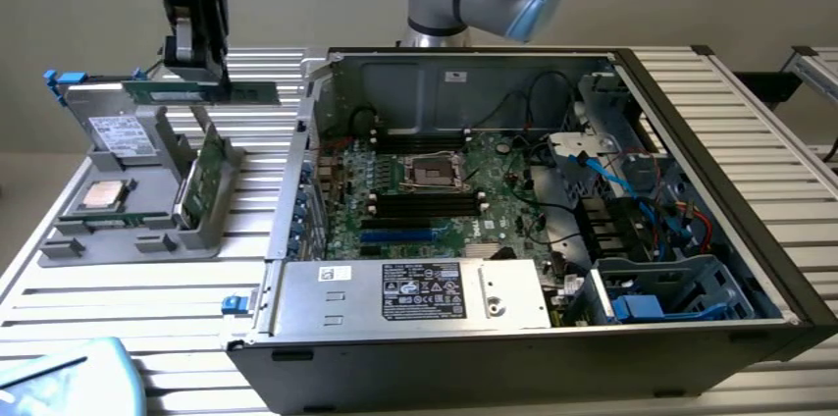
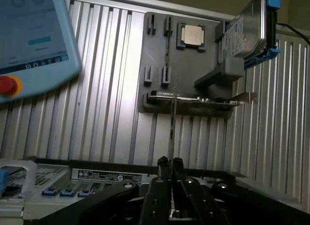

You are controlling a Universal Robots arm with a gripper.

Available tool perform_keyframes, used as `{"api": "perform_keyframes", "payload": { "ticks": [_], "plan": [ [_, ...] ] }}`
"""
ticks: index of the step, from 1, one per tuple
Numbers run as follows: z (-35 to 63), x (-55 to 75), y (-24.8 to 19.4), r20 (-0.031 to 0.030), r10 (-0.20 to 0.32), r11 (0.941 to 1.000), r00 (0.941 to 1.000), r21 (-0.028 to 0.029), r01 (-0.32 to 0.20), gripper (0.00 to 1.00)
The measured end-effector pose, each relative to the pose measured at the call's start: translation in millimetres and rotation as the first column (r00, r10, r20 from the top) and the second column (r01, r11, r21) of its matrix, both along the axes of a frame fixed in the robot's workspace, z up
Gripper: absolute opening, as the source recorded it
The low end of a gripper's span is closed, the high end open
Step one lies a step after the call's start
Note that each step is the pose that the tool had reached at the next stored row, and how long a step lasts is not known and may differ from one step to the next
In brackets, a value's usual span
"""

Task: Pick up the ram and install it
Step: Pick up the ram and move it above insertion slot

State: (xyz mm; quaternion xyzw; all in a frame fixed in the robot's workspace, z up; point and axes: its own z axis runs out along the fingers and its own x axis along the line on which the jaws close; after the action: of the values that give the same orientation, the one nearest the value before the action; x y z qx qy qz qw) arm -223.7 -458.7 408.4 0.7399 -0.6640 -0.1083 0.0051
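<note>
My gripper (image 1: 207, 85) hangs above the grey parts holder (image 1: 78, 239) at the exterior view's left, shut on the ram (image 1: 253, 93). The ram is a slim green stick, held level and lengthwise, clear of the holder. In the wrist view the ram (image 2: 171, 130) shows edge-on as a thin line rising from between the closed fingertips of the gripper (image 2: 170, 162). The open computer case (image 1: 733, 141) lies to the exterior view's right of the gripper. Inside it is the motherboard (image 1: 504, 176), with dark memory slots (image 1: 426, 205) beside the processor socket.
The holder (image 2: 155, 60) carries a square silver processor (image 1: 105, 195) (image 2: 192, 35), a hard drive (image 1: 121, 133) (image 2: 244, 29) and a broader green card (image 1: 203, 181) with a metal bracket (image 2: 244, 97). A teach pendant (image 1: 66, 377) (image 2: 34, 36) lies near the table's front. Cables (image 1: 642, 190) and a power supply (image 1: 419, 293) crowd the case.
</note>
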Motion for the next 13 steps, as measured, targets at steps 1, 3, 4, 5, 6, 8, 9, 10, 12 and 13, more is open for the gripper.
{"api": "perform_keyframes", "payload": {
  "ticks": [1, 3, 4, 5, 6, 8, 9, 10, 12, 13],
  "plan": [
    [1.4, 3.9, 0.0, -0.0004, 0.0, 1.0, 1.0, 0.0027, 0.0, 0.14],
    [3.9, 11.7, 0.0, -0.0014, 0.0, 1.0, 1.0, 0.0081, 0.0, 0.14],
    [5.2, 15.8, 0.0, -0.0021, 0.0, 0.9999, 1.0, 0.0108, 0.0, 0.14],
    [6.4, 19.8, -0.1, -0.0028, 0.0, 0.9999, 1.0, 0.0135, 0.0, 0.14],
    [7.6, 23.7, -0.1, -0.0034, 0.0, 0.9999, 1.0, 0.0163, 0.0, 0.14],
    [9.9, 31.4, -0.1, -0.0046, 0.0, 0.9998, 1.0, 0.0214, 0.0, 0.14],
    [11.1, 35.4, -0.1, -0.0052, 0.0, 0.9997, 1.0, 0.024, 0.0, 0.14],
    [12.2, 39.2, -0.1, -0.0057, 0.0, 0.9996, 1.0, 0.0267, 0.0, 0.14],
    [14.3, 47.5, -0.1, -0.0067, 0.0, 0.9995, 1.0, 0.0324, 0.0, 0.14],
    [15.1, 51.7, -0.1, -0.007, 0.0, 0.9994, 1.0, 0.0353, 0.0, 0.14]
  ]
}}
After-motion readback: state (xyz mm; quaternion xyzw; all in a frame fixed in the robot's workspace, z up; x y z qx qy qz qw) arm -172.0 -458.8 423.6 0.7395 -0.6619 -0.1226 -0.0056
